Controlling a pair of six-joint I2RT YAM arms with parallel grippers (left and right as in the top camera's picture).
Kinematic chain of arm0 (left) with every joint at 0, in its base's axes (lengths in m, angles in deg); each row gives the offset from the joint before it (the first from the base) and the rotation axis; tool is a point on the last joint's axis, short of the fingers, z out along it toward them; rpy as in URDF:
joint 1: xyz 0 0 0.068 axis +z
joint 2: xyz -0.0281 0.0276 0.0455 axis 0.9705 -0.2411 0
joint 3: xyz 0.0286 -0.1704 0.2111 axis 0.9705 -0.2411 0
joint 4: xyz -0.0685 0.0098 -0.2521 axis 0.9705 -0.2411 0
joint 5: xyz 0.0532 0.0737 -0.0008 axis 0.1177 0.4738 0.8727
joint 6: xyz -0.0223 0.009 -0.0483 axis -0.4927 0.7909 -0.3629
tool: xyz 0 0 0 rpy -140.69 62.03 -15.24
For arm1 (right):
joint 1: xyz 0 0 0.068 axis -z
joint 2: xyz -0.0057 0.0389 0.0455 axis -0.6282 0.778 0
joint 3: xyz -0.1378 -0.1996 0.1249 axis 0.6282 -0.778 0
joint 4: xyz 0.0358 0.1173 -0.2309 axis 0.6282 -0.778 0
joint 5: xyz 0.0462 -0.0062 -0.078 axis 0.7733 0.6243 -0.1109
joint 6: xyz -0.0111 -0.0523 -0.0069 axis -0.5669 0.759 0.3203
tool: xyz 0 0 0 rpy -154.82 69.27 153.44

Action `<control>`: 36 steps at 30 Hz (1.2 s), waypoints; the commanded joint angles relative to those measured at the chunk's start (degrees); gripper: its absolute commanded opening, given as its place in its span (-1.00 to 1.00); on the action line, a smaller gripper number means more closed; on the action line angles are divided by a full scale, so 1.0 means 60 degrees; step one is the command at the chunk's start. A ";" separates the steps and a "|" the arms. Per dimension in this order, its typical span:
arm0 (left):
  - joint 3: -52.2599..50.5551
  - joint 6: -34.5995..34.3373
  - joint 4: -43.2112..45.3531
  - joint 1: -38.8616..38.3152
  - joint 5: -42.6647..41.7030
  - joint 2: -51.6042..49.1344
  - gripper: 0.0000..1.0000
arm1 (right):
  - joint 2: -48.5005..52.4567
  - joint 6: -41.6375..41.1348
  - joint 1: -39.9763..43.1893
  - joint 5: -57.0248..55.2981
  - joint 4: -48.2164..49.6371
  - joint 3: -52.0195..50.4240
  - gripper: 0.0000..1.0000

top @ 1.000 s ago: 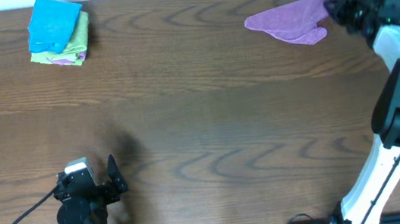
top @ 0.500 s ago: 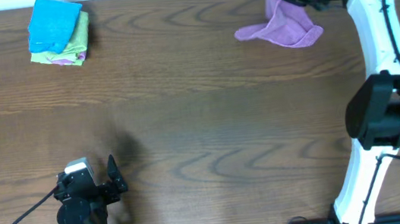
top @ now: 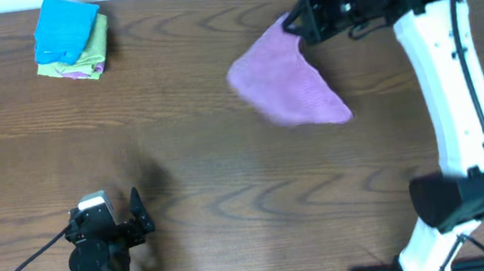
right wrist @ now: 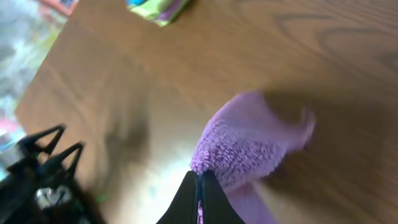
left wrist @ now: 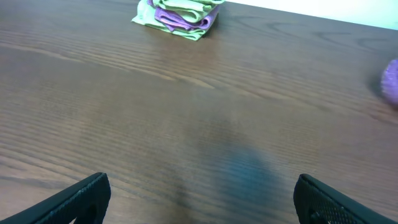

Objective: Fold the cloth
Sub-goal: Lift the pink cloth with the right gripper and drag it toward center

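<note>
Loosely hanging purple cloth (top: 284, 84), fuzzy, unfolded.

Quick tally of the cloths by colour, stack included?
Purple: 2, the loose cloth in the right gripper and a purple layer in the folded stack
Blue: 1, the blue cloth on top
Green: 1, the green cloth under it
Total: 4, taking each stack colour as one cloth

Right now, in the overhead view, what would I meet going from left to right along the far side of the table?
stack of folded cloths → purple cloth → right arm
</note>
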 commanded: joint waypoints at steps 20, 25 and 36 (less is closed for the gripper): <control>-0.0168 0.0036 -0.0007 -0.0040 0.0066 0.0055 0.91 | -0.0605 -0.1355 -0.0637 -0.6120 -0.2302 -0.0375 -0.97; -0.0168 0.0036 -0.0007 -0.0040 0.0066 0.0055 0.90 | -0.0277 -0.1239 0.0415 -0.6120 -0.2226 -0.0900 0.98; -0.0168 0.0036 -0.0007 -0.0040 0.0066 0.0055 0.90 | 0.1308 -0.0295 0.0317 -0.5530 -0.1778 -0.0943 0.92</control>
